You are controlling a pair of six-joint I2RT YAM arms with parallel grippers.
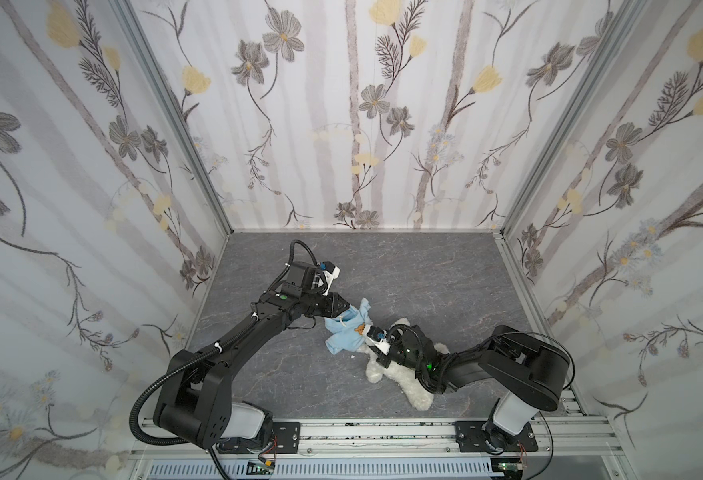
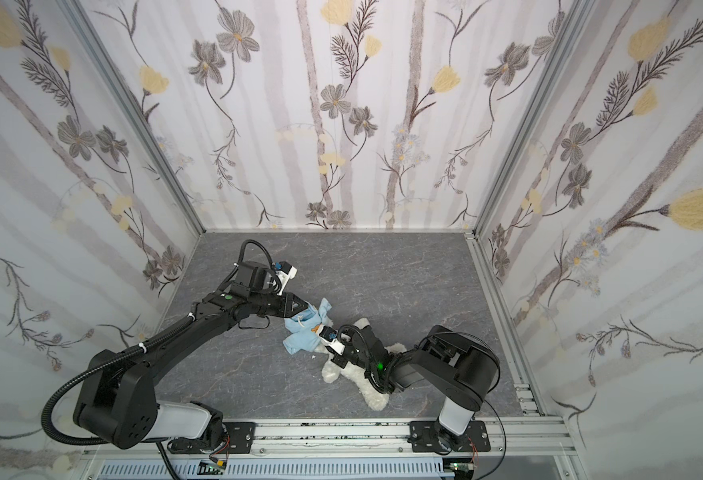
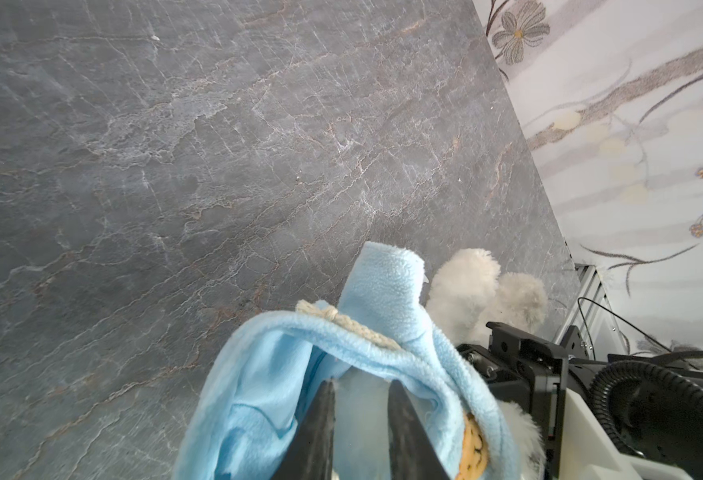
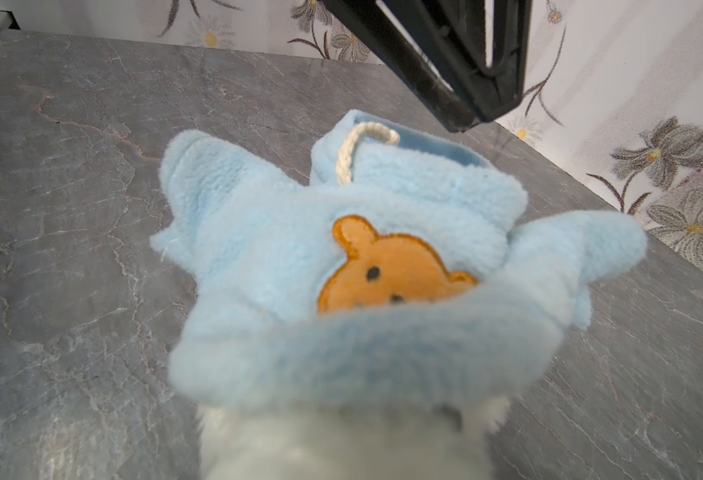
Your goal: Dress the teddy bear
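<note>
The teddy bear (image 1: 399, 380) lies on the counter (image 1: 424, 270), one end tucked under the hoodie's (image 1: 343, 332) hem, its long axis running away from the hoodie. At the hoodie's hood opening (opposite the hem) the left end effector's (image 3: 360, 386) jaws straddle white fuzz, narrowly apart; gripping or not, I cannot tell. The right end effector (image 1: 369, 343) sits buried at the hem, its state hidden.

Shaggy white plush covered the teddy bear (image 3: 464, 282). The hoodie (image 4: 283, 249) was soft, pale-blue fleece with a smoother orange patch (image 4: 387, 270) and a twisted cream cord (image 4: 347, 158). The bench (image 3: 175, 145) looked like matt, veined grey stone, and the left pincer (image 3: 361, 381) like matt black plastic.
</note>
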